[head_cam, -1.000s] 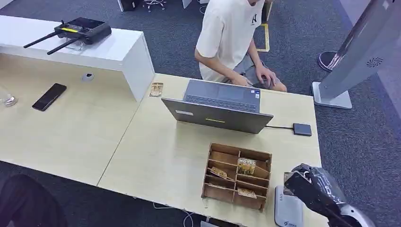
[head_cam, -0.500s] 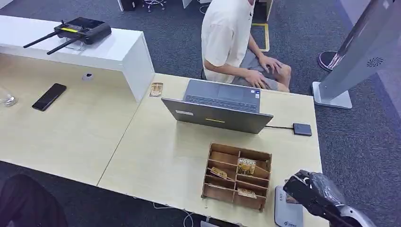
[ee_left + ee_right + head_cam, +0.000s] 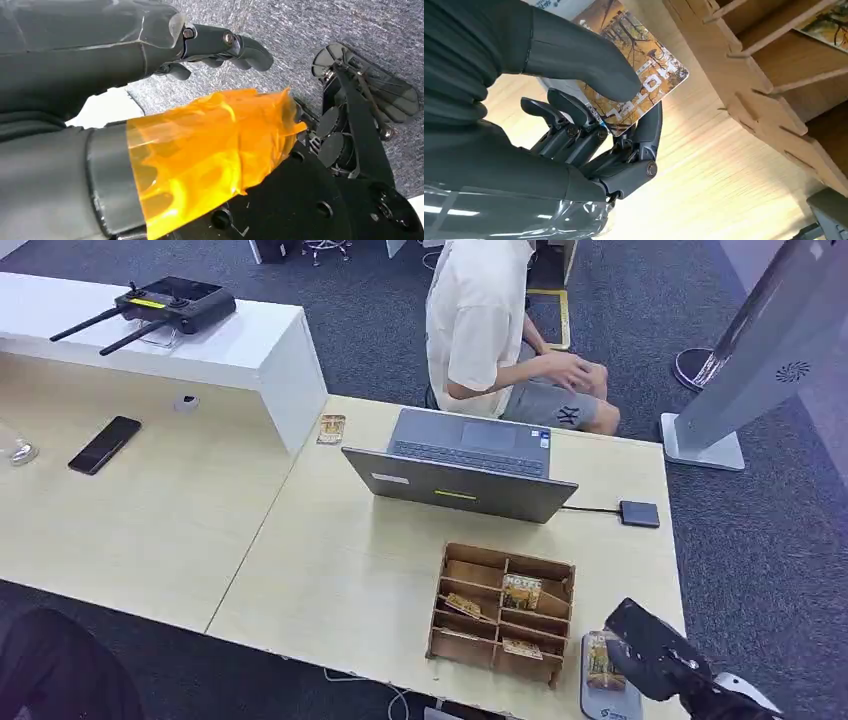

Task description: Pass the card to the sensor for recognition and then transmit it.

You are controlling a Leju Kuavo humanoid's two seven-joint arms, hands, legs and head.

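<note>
Right hand (image 3: 589,125) pinching a card (image 3: 603,660) over the grey sensor (image 3: 610,698) at 3 o'clock of the wooden tray (image 3: 502,612), sensor partly hidden, left hand (image 3: 200,60) empty, fingers apart.

My right robot hand (image 3: 650,652) is hemmed in beside the wooden organizer (image 3: 500,612), just right of it. Bare table (image 3: 350,560) lies open between organizer and laptop (image 3: 465,468), whose raised lid blocks reaching toward the seated person (image 3: 495,330).
</note>
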